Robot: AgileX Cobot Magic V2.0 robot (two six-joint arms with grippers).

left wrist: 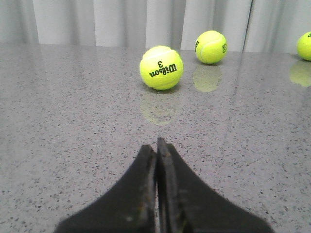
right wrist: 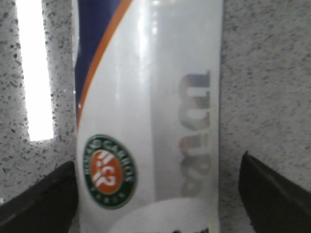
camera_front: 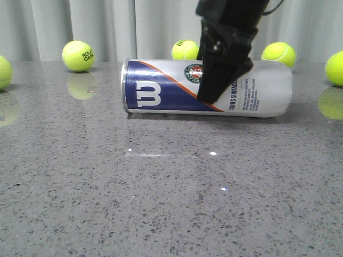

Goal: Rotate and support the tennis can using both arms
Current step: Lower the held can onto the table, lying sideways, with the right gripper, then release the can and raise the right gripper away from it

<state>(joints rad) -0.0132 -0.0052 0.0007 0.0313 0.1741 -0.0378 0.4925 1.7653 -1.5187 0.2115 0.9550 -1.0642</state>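
Grey speckled stone forms the surface (camera_front: 161,203), with the tennis can (camera_front: 161,88) lying on its side across the middle. Right gripper (right wrist: 158,194) sits above the can, jaws spread to either side of it, not touching. Left gripper (left wrist: 156,150) has its jaws pressed together, holding nothing. Tennis balls (camera_front: 78,55) rest behind the can.
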